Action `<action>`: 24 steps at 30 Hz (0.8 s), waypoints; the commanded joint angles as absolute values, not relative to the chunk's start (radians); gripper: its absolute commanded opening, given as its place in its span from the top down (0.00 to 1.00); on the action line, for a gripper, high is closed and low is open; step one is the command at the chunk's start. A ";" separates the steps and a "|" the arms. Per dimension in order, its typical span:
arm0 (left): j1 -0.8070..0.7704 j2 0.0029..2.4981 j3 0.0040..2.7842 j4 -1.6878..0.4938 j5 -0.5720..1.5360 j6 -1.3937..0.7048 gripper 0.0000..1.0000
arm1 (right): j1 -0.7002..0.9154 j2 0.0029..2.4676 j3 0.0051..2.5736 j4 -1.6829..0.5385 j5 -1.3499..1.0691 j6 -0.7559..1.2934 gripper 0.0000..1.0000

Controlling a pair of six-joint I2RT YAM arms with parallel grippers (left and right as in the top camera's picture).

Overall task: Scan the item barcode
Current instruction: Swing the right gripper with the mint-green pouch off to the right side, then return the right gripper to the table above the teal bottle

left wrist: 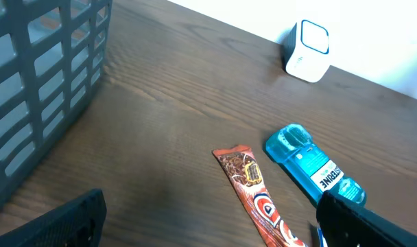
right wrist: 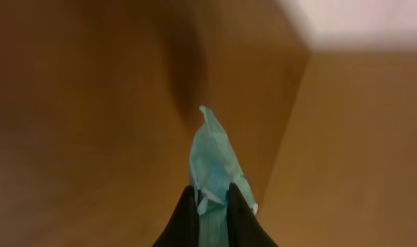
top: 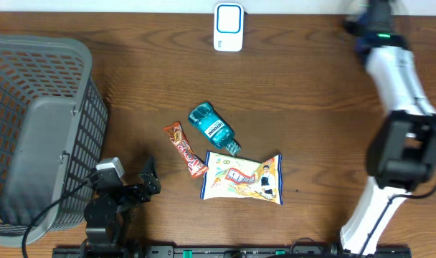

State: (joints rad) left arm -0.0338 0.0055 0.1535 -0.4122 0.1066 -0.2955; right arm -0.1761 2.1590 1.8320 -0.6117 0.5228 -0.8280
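Observation:
In the right wrist view my right gripper (right wrist: 210,195) is shut on a thin pale green packet (right wrist: 212,147), which sticks out past the fingertips above the brown table. From overhead the right arm (top: 397,72) reaches to the far right corner, and the packet is hidden there. The white and blue scanner (top: 228,27) stands at the back middle of the table; the left wrist view has the scanner (left wrist: 307,51) at upper right. My left gripper (top: 148,179) rests open near the front left, with nothing between its fingers (left wrist: 64,219).
A grey slatted basket (top: 31,129) fills the left side. Mid-table lie a blue mouthwash bottle (top: 212,127), an orange-brown snack bar (top: 185,149) and a printed snack bag (top: 243,178). The bar (left wrist: 256,195) and bottle (left wrist: 311,161) lie just ahead of the left gripper.

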 commanded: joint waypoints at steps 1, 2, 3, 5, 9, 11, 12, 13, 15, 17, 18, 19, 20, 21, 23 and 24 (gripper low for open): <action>-0.030 0.004 0.148 -0.412 0.117 -0.305 0.02 | -0.310 2.162 1.777 -0.641 0.425 -0.711 0.99; -0.030 0.004 0.148 -0.412 0.117 -0.305 0.02 | -0.347 2.162 1.760 -0.633 0.424 -0.704 0.99; -0.030 0.004 0.148 -0.412 0.117 -0.305 0.02 | -0.380 2.162 1.742 -0.616 0.424 -0.695 0.99; -0.030 0.004 0.148 -0.412 0.117 -0.305 0.02 | -0.444 2.162 1.711 -0.575 0.424 -0.661 0.99; -0.030 0.004 0.148 -0.412 0.117 -0.305 0.02 | -0.537 2.159 1.710 -0.551 0.440 -0.501 0.89; -0.030 0.004 0.148 -0.412 0.117 -0.305 0.02 | -0.567 2.152 1.722 -0.543 0.490 -0.412 0.25; -0.030 0.004 0.148 -0.412 0.117 -0.305 0.02 | -0.575 2.146 1.730 -0.539 0.526 -0.361 0.01; -0.030 0.004 0.148 -0.412 0.117 -0.305 0.02 | -0.579 2.135 1.741 -0.540 0.563 -0.307 0.01; -0.030 0.004 0.148 -0.412 0.117 -0.305 0.02 | -0.579 2.096 1.757 -0.546 0.571 -0.236 0.01; -0.030 0.004 0.148 -0.412 0.117 -0.305 0.02 | -0.566 2.035 1.759 -0.548 0.521 -0.170 0.01; -0.030 0.004 0.148 -0.412 0.117 -0.305 0.02 | -0.554 1.997 1.759 -0.556 0.459 -0.133 0.01; -0.030 0.004 0.148 -0.412 0.117 -0.305 0.02 | -0.538 1.955 1.759 -0.567 0.371 -0.095 0.01; -0.030 0.004 0.148 -0.412 0.117 -0.305 0.02 | -0.525 1.921 1.759 -0.580 0.280 -0.064 0.01; -0.030 0.004 0.148 -0.412 0.117 -0.305 0.02 | -0.507 1.880 1.759 -0.599 0.154 -0.021 0.01; -0.030 0.004 0.148 -0.412 0.117 -0.305 0.02 | -0.473 1.816 1.759 -0.643 -0.105 0.054 0.01; -0.030 0.004 0.148 -0.412 0.117 -0.305 0.02 | -0.452 1.787 1.758 -0.667 -0.240 0.086 0.01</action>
